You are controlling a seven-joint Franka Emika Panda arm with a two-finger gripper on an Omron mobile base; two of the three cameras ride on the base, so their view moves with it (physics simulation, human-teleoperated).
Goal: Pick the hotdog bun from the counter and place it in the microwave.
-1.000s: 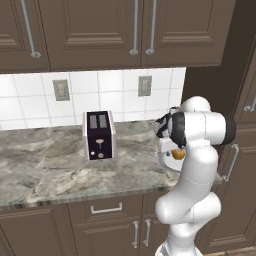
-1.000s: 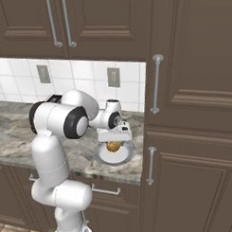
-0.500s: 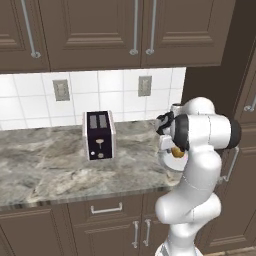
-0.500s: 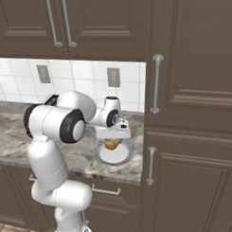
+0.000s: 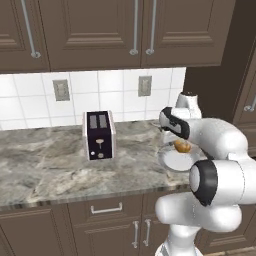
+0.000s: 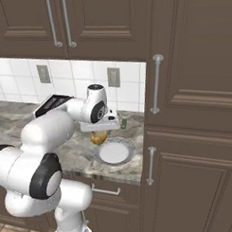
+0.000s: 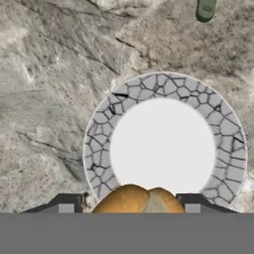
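Lifted since a second ago, the gripper now holds the hotdog bun between its closed jaws, above the plate on the counter; the carry to the microwave can begin

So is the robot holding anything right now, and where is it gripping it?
Yes, the hotdog bun, pinched across its middle by the tool, lifted above the plate.

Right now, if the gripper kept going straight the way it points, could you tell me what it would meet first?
The gripper, jaws shut on the golden-brown oblong hotdog bun, points down at the round pale plate with a crackled grey rim. The bun would probably reach the plate's white centre first, though its height above the plate is unclear.
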